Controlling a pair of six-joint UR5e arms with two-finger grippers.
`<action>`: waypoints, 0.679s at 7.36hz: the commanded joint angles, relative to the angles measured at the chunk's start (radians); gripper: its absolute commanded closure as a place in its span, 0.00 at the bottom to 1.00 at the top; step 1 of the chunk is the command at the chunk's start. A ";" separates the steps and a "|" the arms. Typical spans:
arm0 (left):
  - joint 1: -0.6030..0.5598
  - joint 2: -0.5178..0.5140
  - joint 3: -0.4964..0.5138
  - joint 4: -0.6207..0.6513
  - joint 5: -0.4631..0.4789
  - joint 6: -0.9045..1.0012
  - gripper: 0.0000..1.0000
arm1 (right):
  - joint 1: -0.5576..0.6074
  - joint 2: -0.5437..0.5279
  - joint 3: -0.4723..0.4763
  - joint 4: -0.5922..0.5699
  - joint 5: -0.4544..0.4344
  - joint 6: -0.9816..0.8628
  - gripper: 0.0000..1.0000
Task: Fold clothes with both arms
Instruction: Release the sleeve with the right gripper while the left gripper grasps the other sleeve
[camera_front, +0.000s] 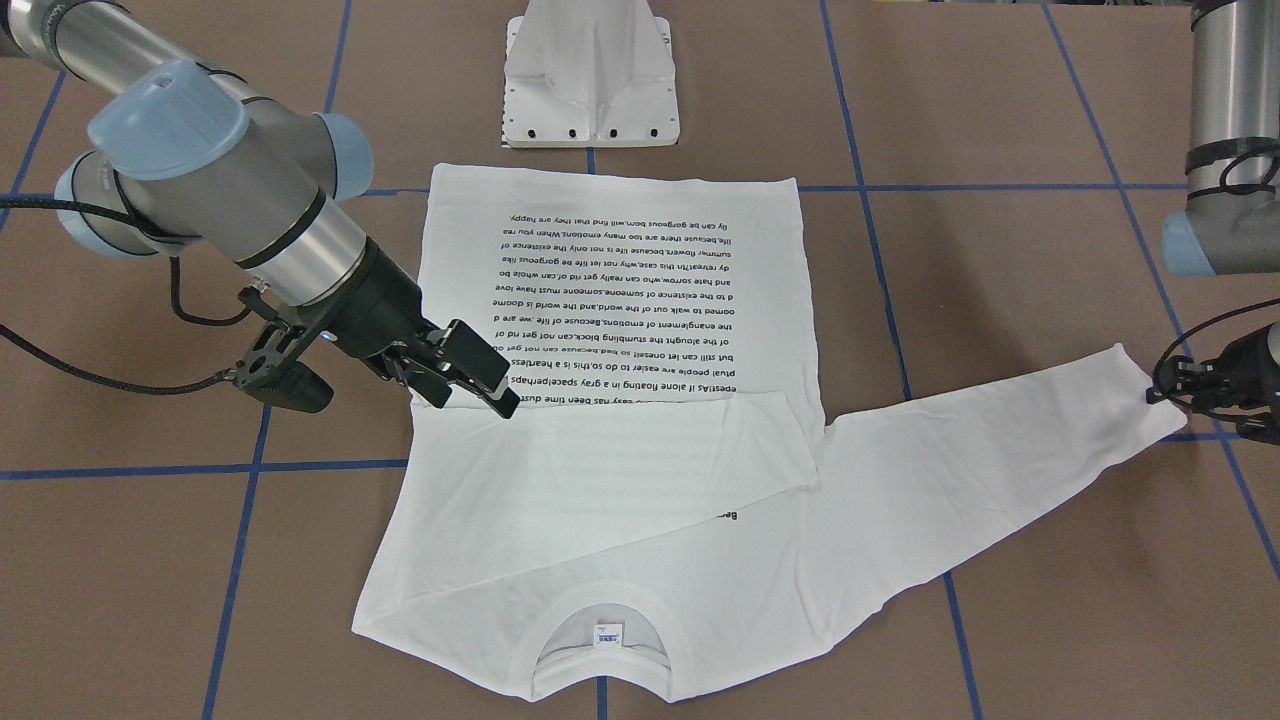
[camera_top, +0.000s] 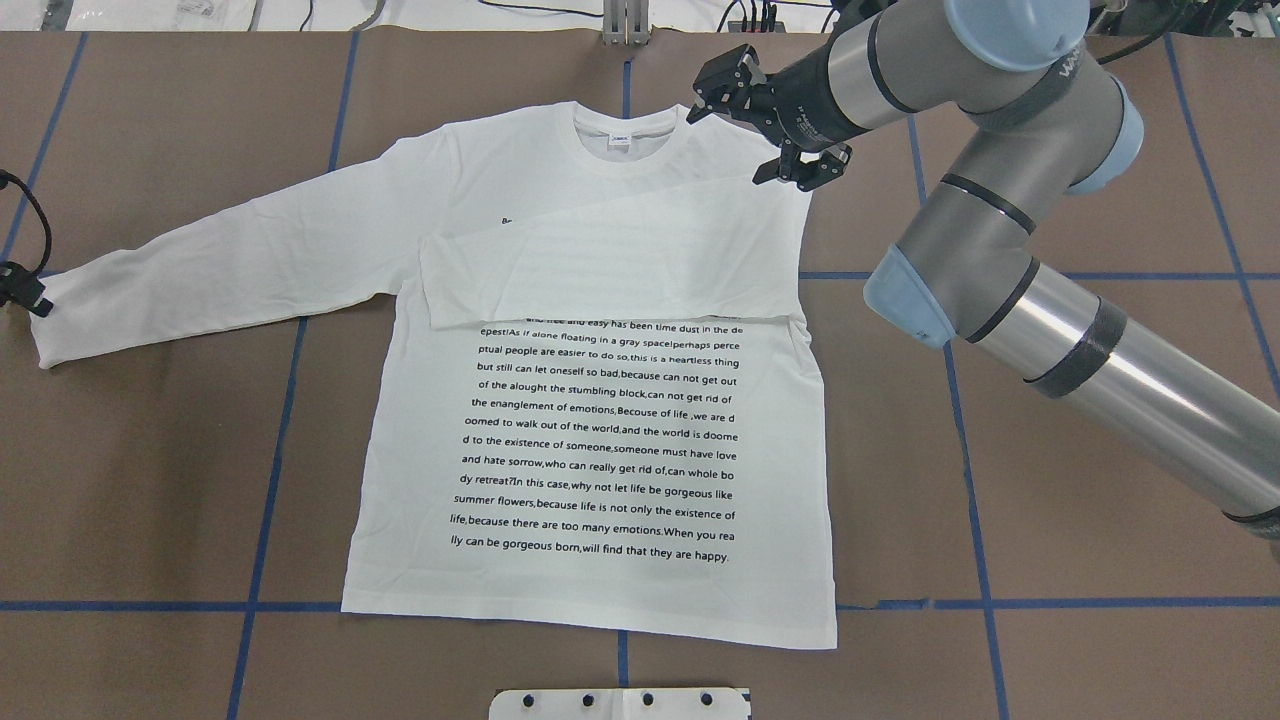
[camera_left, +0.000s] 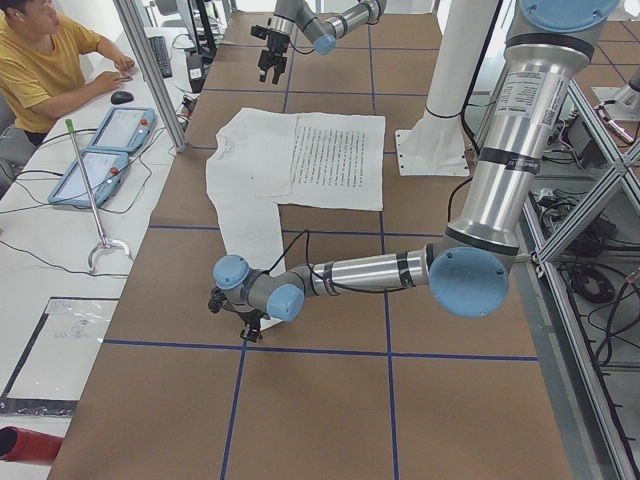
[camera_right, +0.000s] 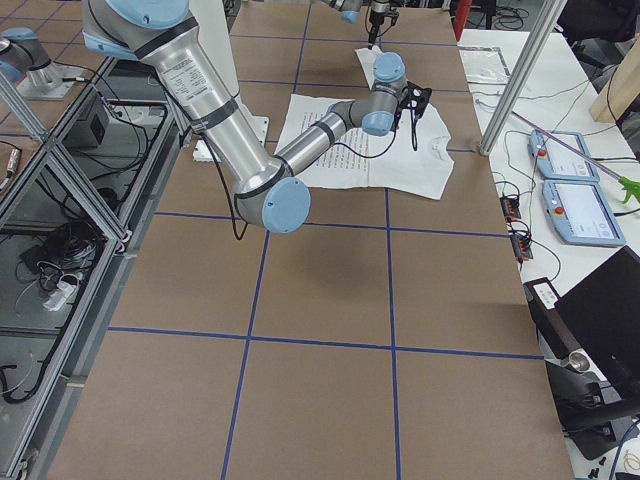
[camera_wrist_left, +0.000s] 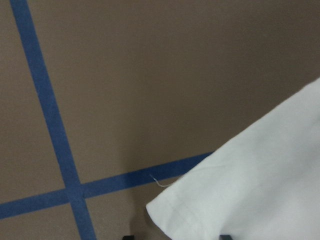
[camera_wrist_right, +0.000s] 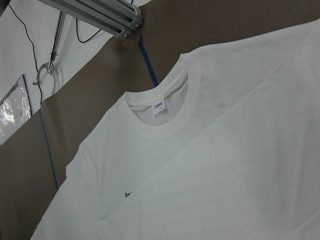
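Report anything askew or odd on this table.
Nothing damaged. The T-shirt lies flat but lopsided: one sleeve is folded across the chest, covering the top of the text block; the other sleeve lies stretched out sideways.

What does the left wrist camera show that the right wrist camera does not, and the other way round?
Only the left wrist view shows the sleeve cuff, lying beside a crossing of blue tape lines. Only the right wrist view shows the ribbed collar, the neck label, the first printed letters and a metal bar. Both show the white T-shirt on the brown table.
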 joint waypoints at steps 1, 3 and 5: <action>0.003 -0.007 0.027 -0.036 0.006 0.000 0.35 | 0.001 -0.006 0.011 0.000 0.002 0.000 0.02; 0.008 -0.007 0.026 -0.036 0.006 0.002 0.91 | 0.001 -0.009 0.014 0.000 0.002 0.000 0.02; 0.008 -0.019 0.000 -0.033 -0.001 -0.001 1.00 | 0.001 -0.024 0.031 -0.002 0.002 0.000 0.02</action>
